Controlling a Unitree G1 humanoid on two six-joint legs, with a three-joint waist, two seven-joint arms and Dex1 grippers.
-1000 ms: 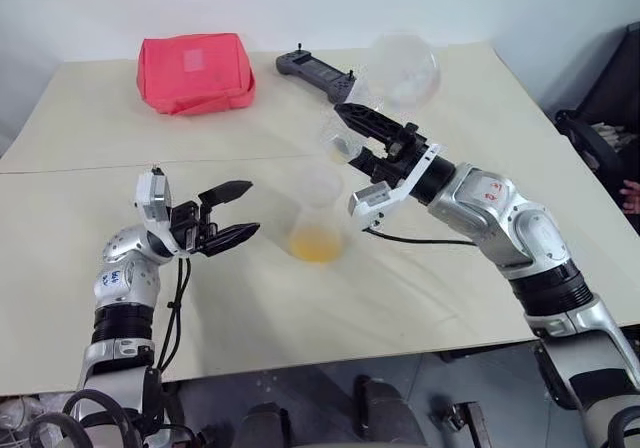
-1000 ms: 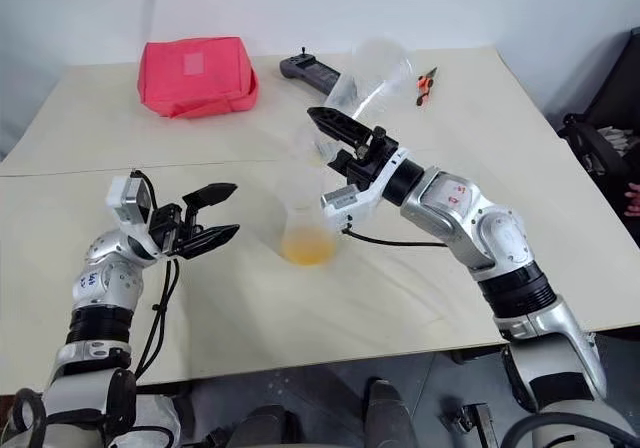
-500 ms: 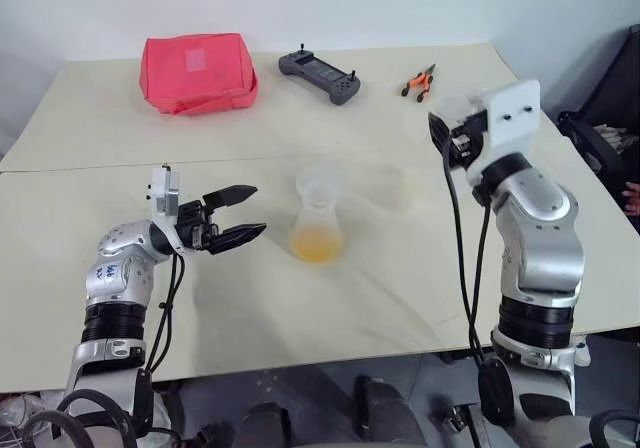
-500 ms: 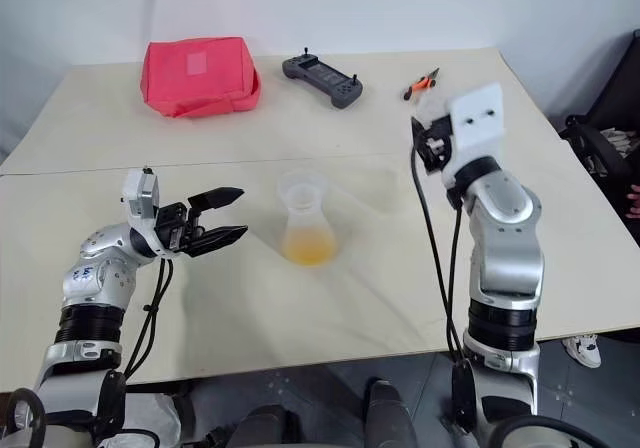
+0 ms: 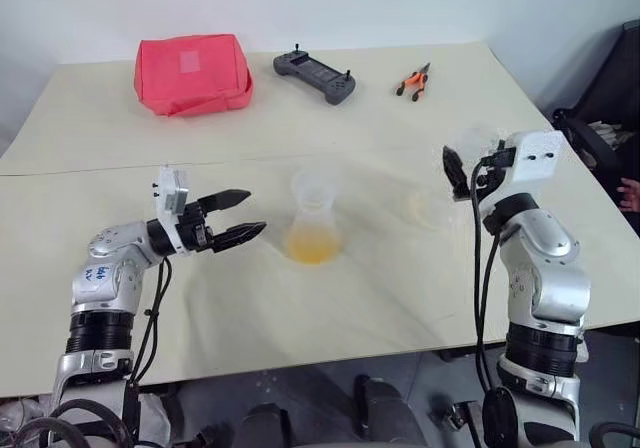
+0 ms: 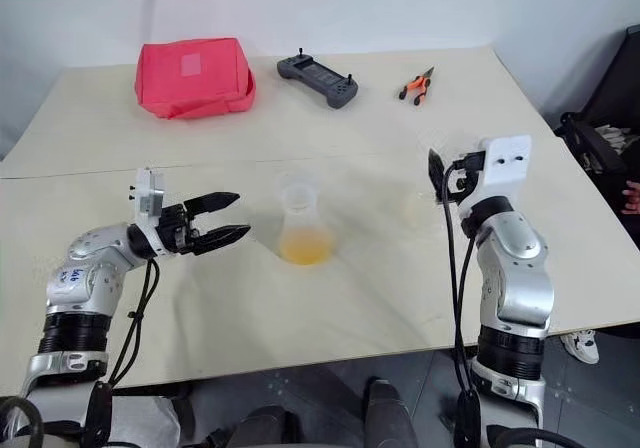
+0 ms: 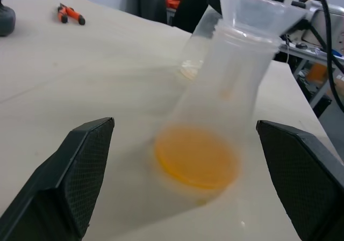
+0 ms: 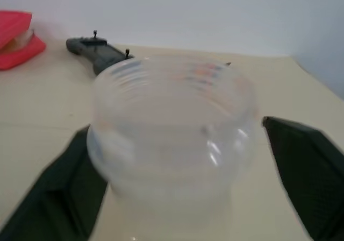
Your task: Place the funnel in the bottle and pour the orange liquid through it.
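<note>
The clear flask-shaped bottle (image 5: 313,218) stands upright mid-table with the clear funnel (image 5: 313,181) seated in its neck. Orange liquid (image 5: 313,249) lies in its base. My left gripper (image 5: 255,212) hovers open just left of the bottle, pointing at it; in the left wrist view its fingers flank the bottle (image 7: 226,90), the funnel (image 7: 258,9) and the liquid (image 7: 196,157) without touching. My right gripper (image 5: 462,163) is open at the right, its fingers spread on either side of a larger clear wide-necked container (image 8: 172,128) that stands on the table (image 5: 432,206).
At the back of the table lie a red pouch (image 5: 192,71), a black controller (image 5: 315,75) and orange-handled pliers (image 5: 413,81). The table's right edge (image 5: 600,238) runs close behind my right arm, with a dark chair beyond it.
My right arm carried the tipped clear container away from above the funnel, to the right and down onto the table, rolled it upright and opened its jaws. The left gripper stayed put.
</note>
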